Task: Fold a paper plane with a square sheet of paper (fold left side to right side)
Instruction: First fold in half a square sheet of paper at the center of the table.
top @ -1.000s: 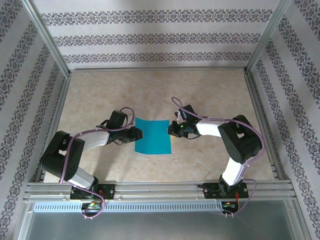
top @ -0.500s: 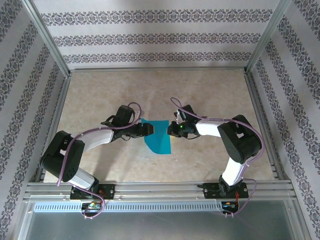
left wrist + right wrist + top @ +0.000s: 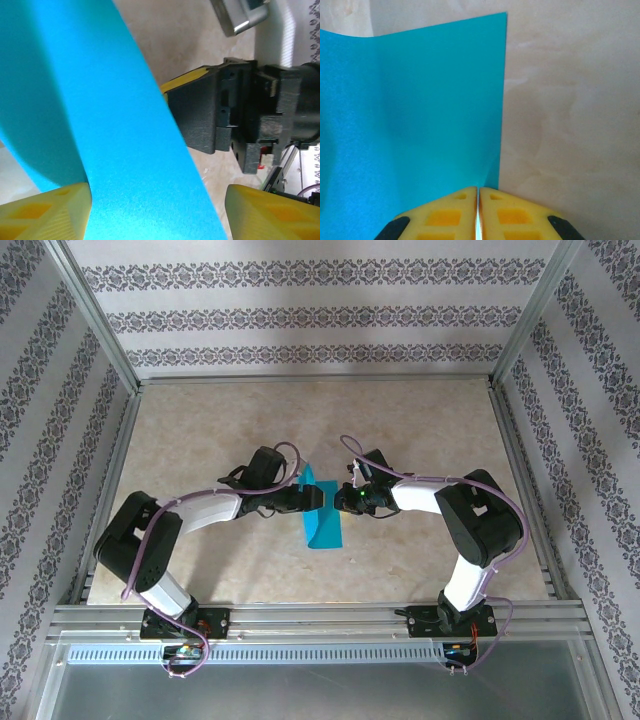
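Note:
The square sheet of paper (image 3: 321,521) is teal-blue and bent over on itself, so from above it looks like a narrow, slanted strip at the table's middle. My left gripper (image 3: 314,497) is at the strip's left side with its yellow fingers (image 3: 47,212) wide open. The lifted paper (image 3: 100,100) runs loosely between them and leans on the left finger. My right gripper (image 3: 346,500) faces it from the right, shut on the sheet's right edge (image 3: 490,150); its yellow fingertips (image 3: 478,192) meet there. The paper plane is not made yet.
The beige tabletop (image 3: 420,430) is ringed by an aluminium frame (image 3: 320,380) and patterned walls. The right gripper's black body (image 3: 225,115) sits just beyond the left gripper's fingers, a few centimetres away. Both arm bases stand at the near rail (image 3: 320,618).
My left gripper swept right, carrying the sheet's left edge over toward the right edge, and its jaws opened. The flat square became a narrow bent strip. The right gripper stayed put.

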Robot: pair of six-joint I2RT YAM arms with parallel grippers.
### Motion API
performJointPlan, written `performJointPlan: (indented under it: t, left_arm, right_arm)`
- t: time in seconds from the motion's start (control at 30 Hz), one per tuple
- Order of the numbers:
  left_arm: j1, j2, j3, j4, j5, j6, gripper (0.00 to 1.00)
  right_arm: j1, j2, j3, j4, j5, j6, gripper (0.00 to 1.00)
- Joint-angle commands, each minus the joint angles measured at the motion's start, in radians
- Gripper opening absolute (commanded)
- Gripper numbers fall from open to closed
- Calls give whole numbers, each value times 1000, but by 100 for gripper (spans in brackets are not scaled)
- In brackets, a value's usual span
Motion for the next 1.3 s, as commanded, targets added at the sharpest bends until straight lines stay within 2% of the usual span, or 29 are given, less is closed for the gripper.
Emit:
performJointPlan:
  t: [0.0, 0.2, 0.33, 0.43, 0.63, 0.73, 1.1, 1.27]
  left_arm:
    - [-21, 22, 29, 14, 12, 17, 73]
    - [-33, 45, 40, 18, 11, 20, 74]
    - [-35, 54, 38, 8, -6, 26, 68]
    - [-35, 62, 38, 6, -11, 27, 56]
    - [-37, 76, 40, -15, -37, 36, 21]
    - [-36, 81, 37, -13, -43, 32, 12]
    - [-37, 81, 36, -22, -56, 35, 10]
    - [-37, 79, 38, -25, -57, 34, 10]
  right_arm:
    - [12, 29, -1, -45, 36, -21, 16]
    - [11, 24, -6, -38, 36, -19, 17]
    - [10, 10, -10, -30, 33, -17, 17]
    - [10, -7, -14, -22, 28, -12, 17]
    - [4, -35, -12, -20, 21, -7, 18]
    - [-2, -51, -15, -25, 28, -9, 18]
    - [-69, -179, -57, -84, 59, -45, 30]
    - [-109, -264, -98, -93, 24, -73, 41]
